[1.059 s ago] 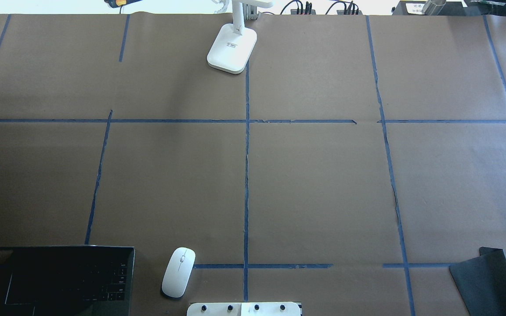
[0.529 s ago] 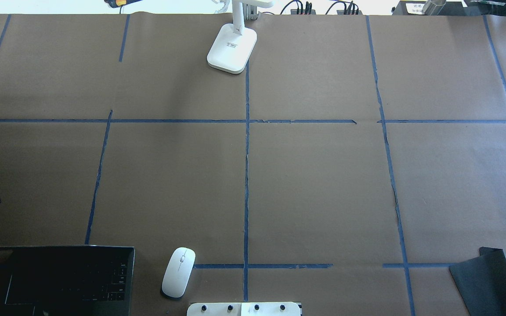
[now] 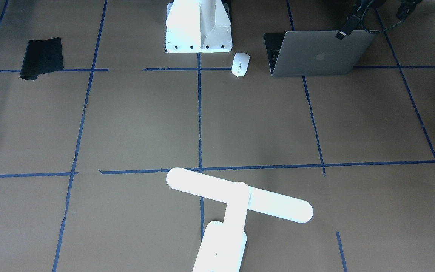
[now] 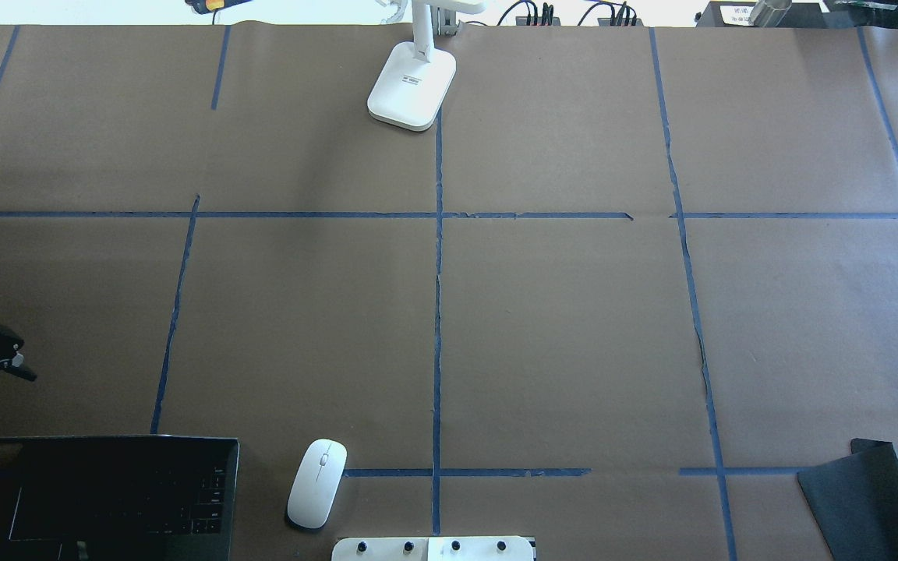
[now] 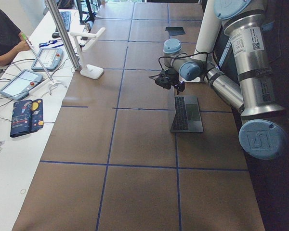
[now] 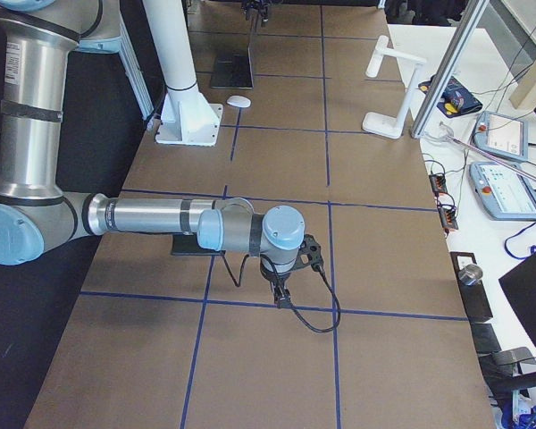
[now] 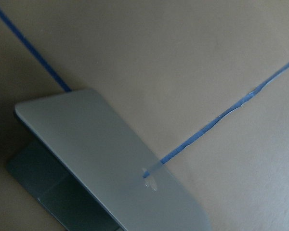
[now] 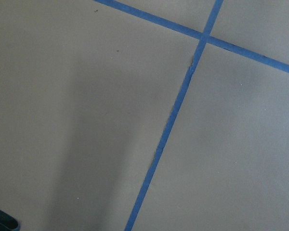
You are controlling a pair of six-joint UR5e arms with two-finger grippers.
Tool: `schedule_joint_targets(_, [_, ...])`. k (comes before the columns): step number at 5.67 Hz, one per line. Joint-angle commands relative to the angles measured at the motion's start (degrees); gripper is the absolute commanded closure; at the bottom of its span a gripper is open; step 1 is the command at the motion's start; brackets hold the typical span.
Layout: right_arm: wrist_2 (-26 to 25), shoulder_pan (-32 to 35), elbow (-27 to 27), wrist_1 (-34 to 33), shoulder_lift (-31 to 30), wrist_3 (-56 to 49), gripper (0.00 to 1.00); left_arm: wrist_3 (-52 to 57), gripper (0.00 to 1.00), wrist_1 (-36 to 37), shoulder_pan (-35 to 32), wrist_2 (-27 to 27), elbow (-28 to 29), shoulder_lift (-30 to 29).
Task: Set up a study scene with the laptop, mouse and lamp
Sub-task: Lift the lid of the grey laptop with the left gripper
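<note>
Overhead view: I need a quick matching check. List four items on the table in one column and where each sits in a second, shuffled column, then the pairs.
Things:
1. open silver-grey metal laptop with black keys
2. small flat white oval mouse
3. white T-shaped desk lamp
4. black rectangular mat

Places in the overhead view:
A. top edge, base beside the centre blue tape line
B. bottom right corner
C. bottom left corner
D. bottom edge, somewhat left of the centre tape line

Pairs: 1-C, 2-D, 3-A, 4-B
</note>
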Motion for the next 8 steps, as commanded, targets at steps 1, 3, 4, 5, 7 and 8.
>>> schedule_joint_targets(1, [-0.1, 0.0, 0.2, 0.1, 0.1, 0.0, 0.0, -13.4, 0.04, -3.6, 4.7, 3.8, -1.5, 1.2])
schedule_joint_targets(3, [-0.2, 0.1, 0.4, 0.1, 0.1, -0.1, 0.0, -25.3, 0.07, -3.9, 16.7, 17.0, -1.5, 1.7])
schedule_joint_targets(4, [-0.3, 0.0, 0.3, 0.1, 0.1, -0.2, 0.0, -26.5, 0.11, -3.9, 16.8, 17.7, -1.4, 1.9])
schedule_joint_targets(5, [-0.2, 0.1, 0.4, 0.1, 0.1, -0.1, 0.0, -26.5, 0.21, -3.8, 16.8, 17.9, -1.2, 3.2])
schedule_joint_targets(7, [-0.2, 0.1, 0.3, 0.1, 0.1, 0.0, 0.0, -26.8, 0.93, -3.6, 16.7, 18.0, -1.2, 3.8])
schedule_joint_targets(8, [-0.2, 0.1, 0.4, 0.1, 0.1, 0.0, 0.0, -26.8, 1.0, -3.6, 16.3, 18.0, -1.6, 3.4])
